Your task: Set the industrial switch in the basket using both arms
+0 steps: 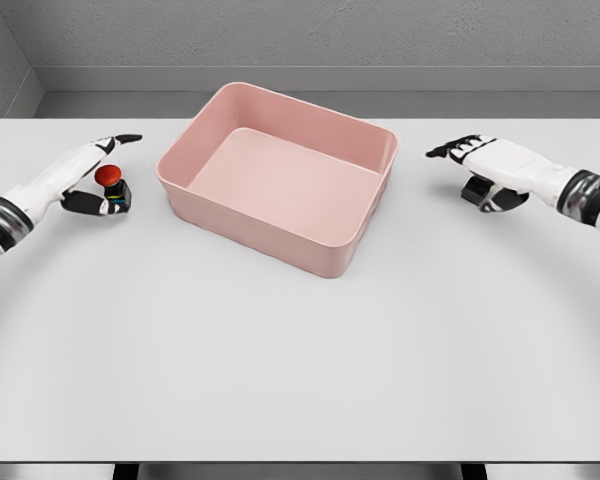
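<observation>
A pink basket (280,175) sits on the white bench (300,350), toward the far edge and about midway between the left and right edges, turned a little askew. It is rectangular with rounded corners, and its inside holds nothing.

The switch (110,188) stands on the bench near the far left corner, just beside the basket's left wall but not touching it. It has a round red button on top of a dark body with small coloured marks on the side.

The left hand (92,178) reaches in from the left edge and is right at the switch. Its long fingers (120,140) stretch out above the red button, while the thumb curls low against the dark body. The fingers are apart and not clamped on the switch.

The right hand (485,170) comes in from the right edge and hovers near the far right corner, well apart from the basket. Its fingers are loosely extended toward the basket and hold nothing.
</observation>
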Robot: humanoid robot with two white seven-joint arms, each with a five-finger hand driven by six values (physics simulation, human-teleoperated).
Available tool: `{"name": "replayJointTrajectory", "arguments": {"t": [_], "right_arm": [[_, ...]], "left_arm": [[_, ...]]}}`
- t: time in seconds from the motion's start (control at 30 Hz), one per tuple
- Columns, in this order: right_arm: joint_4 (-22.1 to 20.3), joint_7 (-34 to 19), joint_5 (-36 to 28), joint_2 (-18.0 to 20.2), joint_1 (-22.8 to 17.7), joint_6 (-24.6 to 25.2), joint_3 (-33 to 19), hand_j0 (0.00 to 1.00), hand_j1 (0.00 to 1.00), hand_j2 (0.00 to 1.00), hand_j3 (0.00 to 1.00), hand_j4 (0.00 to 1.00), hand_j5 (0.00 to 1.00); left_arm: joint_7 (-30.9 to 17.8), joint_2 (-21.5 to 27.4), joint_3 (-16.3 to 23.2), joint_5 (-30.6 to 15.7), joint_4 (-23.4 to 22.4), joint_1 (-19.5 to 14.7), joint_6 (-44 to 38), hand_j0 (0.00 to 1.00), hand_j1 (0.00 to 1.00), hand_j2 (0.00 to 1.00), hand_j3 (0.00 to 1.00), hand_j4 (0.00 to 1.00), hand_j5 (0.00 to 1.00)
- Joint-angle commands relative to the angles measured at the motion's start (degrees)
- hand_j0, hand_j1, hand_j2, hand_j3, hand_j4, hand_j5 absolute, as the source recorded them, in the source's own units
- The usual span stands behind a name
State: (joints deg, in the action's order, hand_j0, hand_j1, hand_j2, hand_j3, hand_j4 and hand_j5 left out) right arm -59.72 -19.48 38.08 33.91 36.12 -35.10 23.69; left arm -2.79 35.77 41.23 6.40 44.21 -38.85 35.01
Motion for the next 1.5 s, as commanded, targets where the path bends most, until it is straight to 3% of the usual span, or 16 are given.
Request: {"name": "replayJointTrajectory", "arguments": {"t": [0.0, 0.03, 0.1, 0.17, 0.3, 0.6, 0.77, 0.97, 1.2, 1.47], "right_arm": [[0.48, 0.05, -0.38, 0.19, 0.00, 0.10, -0.05, 1.00, 1.00, 1.00, 1.00, 1.00, 1.00], [0.48, 0.05, -0.38, 0.19, 0.00, 0.10, -0.05, 1.00, 1.00, 1.00, 1.00, 1.00, 1.00], [0.48, -0.03, -0.29, 0.36, 0.00, 0.10, -0.14, 0.86, 0.86, 0.86, 0.86, 0.86, 0.86], [0.39, -1.00, -0.38, 0.54, 0.09, 0.10, -0.14, 0.79, 0.79, 0.79, 0.79, 0.79, 0.79], [0.31, -1.35, -0.29, 0.71, 0.44, 0.10, -0.14, 0.79, 0.79, 0.79, 0.79, 0.79, 0.79], [2.24, -1.44, -0.20, 1.15, 1.32, 0.10, -0.05, 0.81, 0.81, 0.81, 0.81, 0.81, 0.81], [3.03, -1.44, 0.68, -0.25, 2.11, 0.10, 0.30, 0.81, 0.81, 0.81, 0.81, 0.81, 0.81], [4.52, -1.44, 2.17, -2.01, 2.90, 0.10, 0.48, 0.81, 0.81, 0.81, 0.81, 0.81, 0.81], [4.44, -1.62, 2.26, -2.01, 2.99, 0.10, 1.18, 0.72, 0.72, 0.72, 0.72, 0.72, 0.72], [4.52, -3.72, 2.09, -2.10, 3.08, 0.10, 1.09, 0.55, 0.55, 0.55, 0.55, 0.55, 0.55]], "left_arm": [[-0.02, -0.26, -0.09, -0.34, -0.53, -0.09, -0.01, 0.91, 0.91, 0.91, 0.91, 0.91, 0.91], [-0.03, -0.26, -0.09, -0.34, -0.53, -0.09, -0.01, 0.88, 0.88, 0.88, 0.88, 0.88, 0.88], [-0.02, -0.26, -0.09, -0.34, -0.53, 0.00, -0.01, 0.83, 0.83, 0.83, 0.83, 0.83, 0.83], [0.06, -0.26, -0.01, -0.34, -0.53, 0.00, -0.01, 0.79, 0.79, 0.79, 0.79, 0.79, 0.79], [-0.03, -0.26, 0.17, -0.25, -0.53, 0.00, -0.01, 0.74, 0.74, 0.74, 0.74, 0.74, 0.74], [-0.02, 0.00, 0.08, -0.25, -0.35, 0.62, -0.01, 0.73, 0.73, 0.73, 0.73, 0.73, 0.73], [0.06, 0.18, -0.01, -0.25, -0.35, 0.70, -0.01, 0.56, 0.56, 0.56, 0.56, 0.56, 0.56], [0.06, 0.27, -0.09, -0.25, -0.35, 0.97, -0.01, 0.49, 0.49, 0.49, 0.49, 0.49, 0.49], [0.06, 0.18, -0.18, -0.25, -0.18, 0.97, -0.01, 0.44, 0.44, 0.44, 0.44, 0.44, 0.44], [0.06, 0.44, -0.36, -1.04, 0.17, 0.88, -0.01, 0.40, 0.40, 0.40, 0.40, 0.40, 0.40]]}}
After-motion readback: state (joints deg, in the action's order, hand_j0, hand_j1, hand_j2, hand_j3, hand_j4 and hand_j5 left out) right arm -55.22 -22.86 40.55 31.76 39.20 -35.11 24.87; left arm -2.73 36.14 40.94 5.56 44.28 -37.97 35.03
